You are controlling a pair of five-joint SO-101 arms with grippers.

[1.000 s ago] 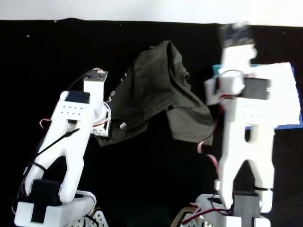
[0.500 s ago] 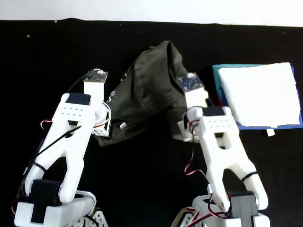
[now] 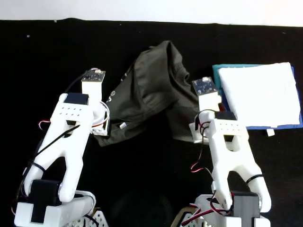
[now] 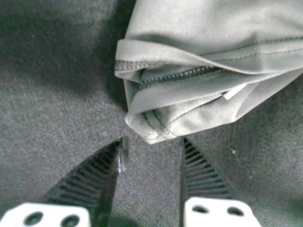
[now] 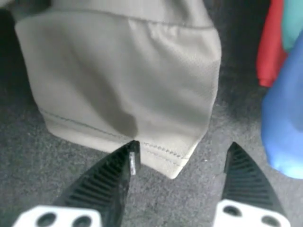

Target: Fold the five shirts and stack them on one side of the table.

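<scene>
As folded shirts [image 3: 258,94] sit stacked aside, left gripper [image 4: 154,146] and right gripper [image 5: 182,153], jaws spread, front the crumpled olive shirt [image 3: 156,90] at its hems, apparently to grasp.

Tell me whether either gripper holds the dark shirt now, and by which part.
Nothing is held. The left gripper stands open at a bunched corner of the dark shirt, the right gripper open at a hem.

A fixed camera looked down from behind both arms over the black table [image 3: 42,56]. Each wrist camera sat close above the tabletop, facing forward past the left gripper [image 4: 154,142] or right gripper [image 5: 184,144]. All three views shared the olive shirt [image 3: 151,90].
</scene>
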